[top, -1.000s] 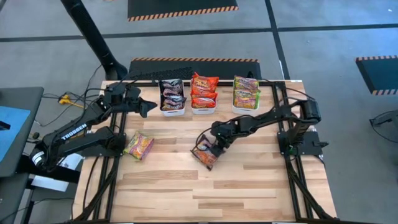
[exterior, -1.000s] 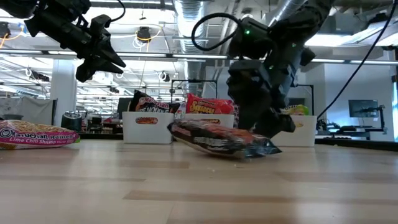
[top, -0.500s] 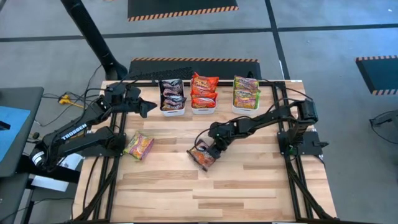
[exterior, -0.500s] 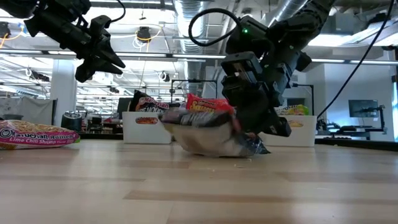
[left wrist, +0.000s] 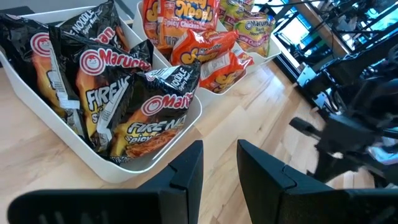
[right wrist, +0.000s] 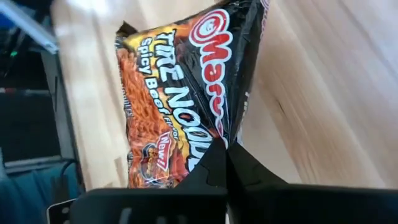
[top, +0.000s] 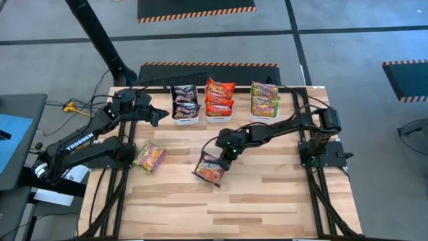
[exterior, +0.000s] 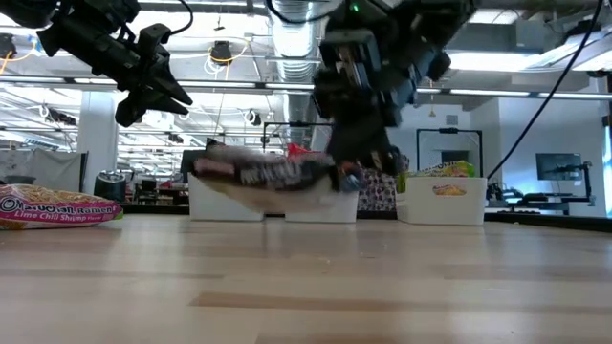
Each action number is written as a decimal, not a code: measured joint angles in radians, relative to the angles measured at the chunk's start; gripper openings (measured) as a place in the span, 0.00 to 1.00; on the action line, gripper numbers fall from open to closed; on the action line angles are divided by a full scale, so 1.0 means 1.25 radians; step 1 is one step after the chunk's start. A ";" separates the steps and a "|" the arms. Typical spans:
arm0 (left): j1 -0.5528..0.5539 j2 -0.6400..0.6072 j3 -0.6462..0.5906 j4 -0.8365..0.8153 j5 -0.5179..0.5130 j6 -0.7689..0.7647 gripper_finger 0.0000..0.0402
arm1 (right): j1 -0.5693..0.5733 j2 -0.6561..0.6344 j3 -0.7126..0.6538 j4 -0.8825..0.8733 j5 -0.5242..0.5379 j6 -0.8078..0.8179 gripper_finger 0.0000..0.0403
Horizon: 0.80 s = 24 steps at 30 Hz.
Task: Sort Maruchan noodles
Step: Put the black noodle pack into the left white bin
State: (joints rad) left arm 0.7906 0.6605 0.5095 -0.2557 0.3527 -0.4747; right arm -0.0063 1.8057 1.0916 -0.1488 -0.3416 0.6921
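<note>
Three white plastic bins (top: 219, 118) at twelve o'clock hold most packets. The right gripper (top: 223, 156) pinches a black crinkly Fire packet (top: 210, 169), lifted; a pink packet (top: 150, 158) waits at nine o'clock. The left gripper (top: 159, 114), slightly parted, hovers empty.

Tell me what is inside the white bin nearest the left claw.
The leftmost white bin holds black Maruchan Fire packets standing on edge, about four by the left wrist view. The bin floor and any packets beneath are covered.
</note>
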 joint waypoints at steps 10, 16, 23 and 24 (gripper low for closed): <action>0.000 0.000 0.000 -0.001 0.000 -0.001 0.21 | -0.019 -0.002 0.189 -0.145 0.062 -0.222 0.01; 0.000 0.000 0.000 0.000 0.000 -0.007 0.21 | -0.061 -0.002 0.268 -0.161 0.117 -0.329 0.01; 0.000 0.000 0.000 0.009 0.000 -0.008 0.21 | -0.133 -0.002 0.321 -0.175 0.153 -0.369 0.01; 0.000 0.000 0.000 0.016 0.000 -0.008 0.21 | -0.144 -0.002 0.327 -0.174 0.158 -0.373 0.01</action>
State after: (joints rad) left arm 0.7906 0.6607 0.5095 -0.2359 0.3527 -0.4847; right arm -0.1867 1.8027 1.4998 -0.3665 -0.1435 0.2263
